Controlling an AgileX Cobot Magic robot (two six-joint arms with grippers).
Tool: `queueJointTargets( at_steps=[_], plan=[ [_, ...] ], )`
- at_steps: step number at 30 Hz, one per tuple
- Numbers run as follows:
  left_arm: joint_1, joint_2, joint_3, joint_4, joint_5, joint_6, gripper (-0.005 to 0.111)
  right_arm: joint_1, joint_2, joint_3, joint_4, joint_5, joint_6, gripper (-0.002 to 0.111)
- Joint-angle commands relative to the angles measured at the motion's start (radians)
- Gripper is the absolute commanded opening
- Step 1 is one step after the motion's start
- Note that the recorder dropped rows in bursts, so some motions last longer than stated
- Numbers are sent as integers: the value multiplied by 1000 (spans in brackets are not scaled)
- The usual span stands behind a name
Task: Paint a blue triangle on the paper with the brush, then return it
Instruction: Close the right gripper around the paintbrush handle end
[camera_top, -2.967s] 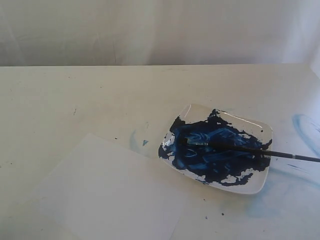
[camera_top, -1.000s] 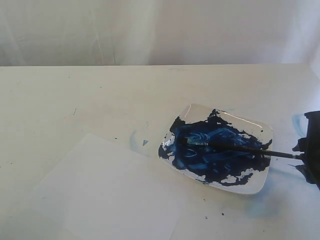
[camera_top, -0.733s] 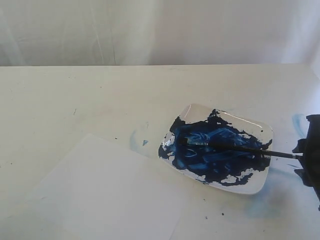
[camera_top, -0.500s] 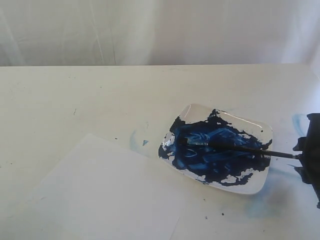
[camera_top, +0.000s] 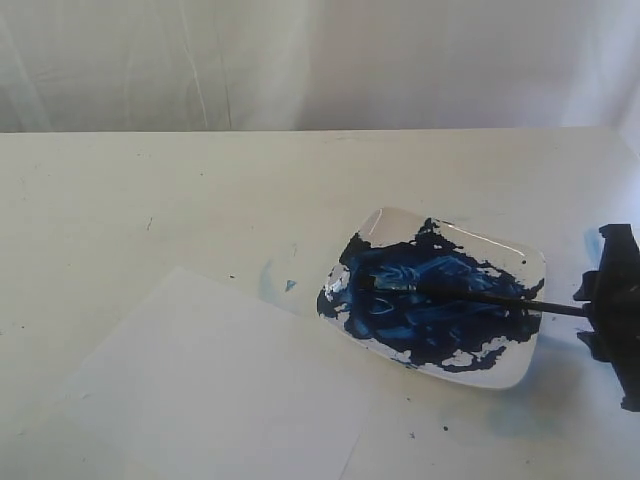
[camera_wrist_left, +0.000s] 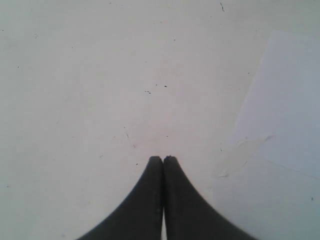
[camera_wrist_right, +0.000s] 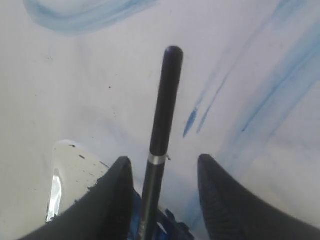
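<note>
The black-handled brush (camera_top: 470, 294) lies across the white dish (camera_top: 512, 250) of dark blue paint, bristles in the paint, handle pointing right. My right gripper (camera_top: 600, 308) stands open at the handle's far end. In the right wrist view the brush (camera_wrist_right: 162, 125) runs between the two fingers, close beside one and apart from the other, gripper (camera_wrist_right: 164, 161) not clamped. The white paper (camera_top: 210, 385) lies at the front left, blank; no blue triangle shows on it. My left gripper (camera_wrist_left: 163, 159) is shut on nothing above the bare table, with the paper (camera_wrist_left: 285, 105) beside it.
Pale blue paint stains mark the table left of the dish (camera_top: 270, 280) and at the right edge (camera_top: 598, 245). More blue streaks (camera_wrist_right: 270, 95) lie under the right gripper. A white curtain (camera_top: 320, 60) hangs behind the table's far edge.
The right gripper came into view at the right edge and has moved left, now straddling the end of the brush handle. Brush, dish and paper have not moved.
</note>
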Motion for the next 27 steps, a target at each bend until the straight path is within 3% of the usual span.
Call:
queueJointTargets(
  at_steps=[1,17,27],
  plan=[
    [-5,7,4,2,1,-4,0,13,22,-9,-4,-27,7,40],
    [-5,7,4,2,1,-2,0,22,81,-9,-4,-122,32,40],
    [-5,7,4,2,1,-2,0,33,81,-56,-25,-91,52,40]
  ],
)
